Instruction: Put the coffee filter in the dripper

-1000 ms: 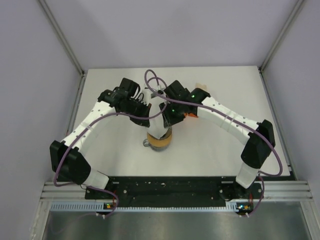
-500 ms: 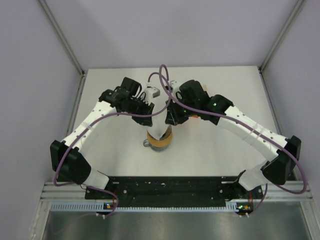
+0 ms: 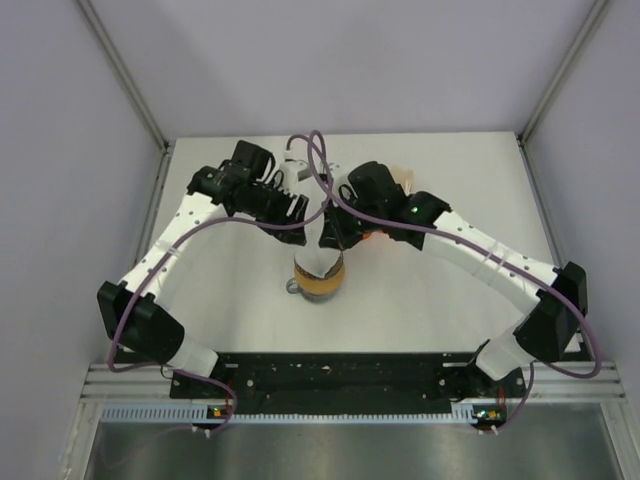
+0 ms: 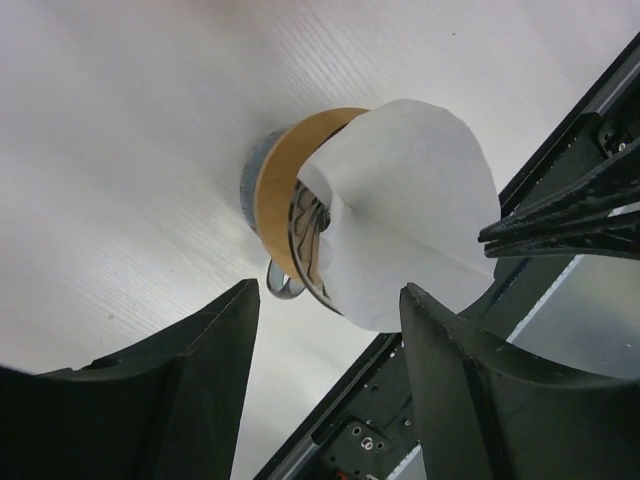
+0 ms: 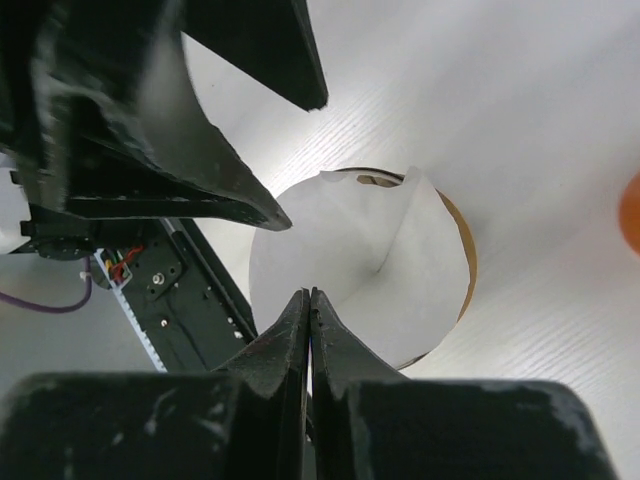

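The dripper (image 3: 318, 283) is a glass cone with a tan wooden collar (image 4: 275, 185) and stands mid-table. The white paper coffee filter (image 4: 410, 215) sits partly in it and rises tilted above the collar. My right gripper (image 5: 309, 295) is shut, its tips meeting on the filter's (image 5: 350, 250) near rim; from the left wrist its thin black fingers (image 4: 560, 215) reach the filter's edge. My left gripper (image 4: 330, 290) is open just above and beside the filter, touching nothing. In the top view both grippers, left (image 3: 298, 207) and right (image 3: 333, 238), crowd over the dripper.
An orange object (image 3: 378, 233) lies on the table just right of the dripper, partly under the right arm, and also shows at the right wrist view's edge (image 5: 631, 212). A beige item (image 3: 403, 178) lies further back. The black base rail (image 3: 340, 375) runs along the near edge.
My left gripper has opened, let go of the filter and drawn back a little. My right gripper has shut on the filter's rim, and the right arm has shifted.
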